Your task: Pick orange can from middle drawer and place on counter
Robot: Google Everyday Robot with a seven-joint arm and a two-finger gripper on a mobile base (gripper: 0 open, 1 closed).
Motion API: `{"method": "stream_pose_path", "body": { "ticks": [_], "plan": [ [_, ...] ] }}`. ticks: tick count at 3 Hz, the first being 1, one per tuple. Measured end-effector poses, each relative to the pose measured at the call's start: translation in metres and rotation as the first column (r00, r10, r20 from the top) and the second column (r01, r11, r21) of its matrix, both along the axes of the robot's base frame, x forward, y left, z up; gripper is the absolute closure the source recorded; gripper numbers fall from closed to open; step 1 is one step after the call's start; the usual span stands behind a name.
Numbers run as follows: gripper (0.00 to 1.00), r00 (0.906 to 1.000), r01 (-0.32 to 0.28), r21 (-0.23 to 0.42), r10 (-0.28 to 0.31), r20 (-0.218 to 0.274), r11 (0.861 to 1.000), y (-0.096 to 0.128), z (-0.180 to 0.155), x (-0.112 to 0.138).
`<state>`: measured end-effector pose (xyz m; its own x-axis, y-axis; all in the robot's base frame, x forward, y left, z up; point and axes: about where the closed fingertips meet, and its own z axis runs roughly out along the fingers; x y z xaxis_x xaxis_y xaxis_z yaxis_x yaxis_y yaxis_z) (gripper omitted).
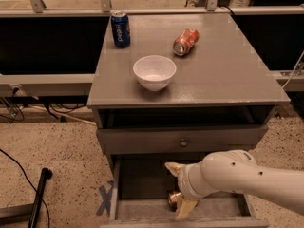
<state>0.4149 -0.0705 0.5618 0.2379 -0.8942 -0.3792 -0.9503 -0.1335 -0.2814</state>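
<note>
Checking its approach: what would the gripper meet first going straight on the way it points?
Probably the orange can, lying between the open fingers of the gripper down in the middle drawer; depth is unclear.

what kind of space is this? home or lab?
Likely a lab or test area: blue tape X on the speckled floor, a lone grey cabinet, metal railing behind. The gripper is down in the open middle drawer, at the orange can.

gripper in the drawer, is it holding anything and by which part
Nothing gripped: the gripper is in the grey wooden middle drawer, fingers spread open around the shiny golden-orange can.
</note>
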Motion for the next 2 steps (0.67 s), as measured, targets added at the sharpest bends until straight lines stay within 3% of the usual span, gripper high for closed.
{"method": "stream_pose_path", "body": {
  "ticks": [1,2],
  "plan": [
    [0.0,0.9995,0.029,-0.093,-0.028,0.017,0.995,-0.021,-0.005,0.006],
    [0.0,0.9993,0.032,-0.229,-0.026,0.027,0.973,-0.048,-0.011,0.012]
  ]
}}
